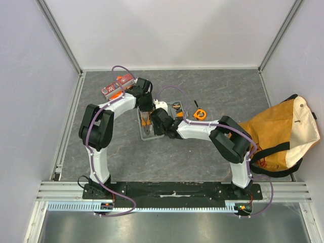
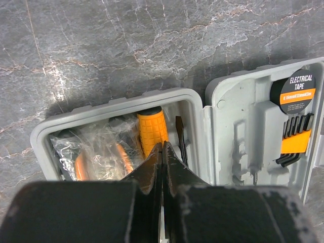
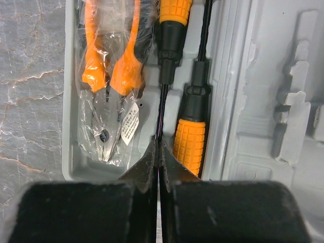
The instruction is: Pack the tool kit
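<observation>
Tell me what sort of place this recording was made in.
Most likely a lab robot cell: plain pale panel walls in aluminium framing enclose a grey stone-patterned tabletop, and the left arm and right arm are bolted to a metal rail at its near edge.

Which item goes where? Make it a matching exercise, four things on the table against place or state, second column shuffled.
Things:
1. pliers
2. electrical tape
3. tape measure
4. canvas bag

Place or state:
A. at the right edge of the table
B. wrapped in clear plastic, in one half of the open case
C. in the other half of the case, next to the hex keys
D. loose on the table, outside the case

Pairs: 1-B, 2-C, 3-D, 4-A
</observation>
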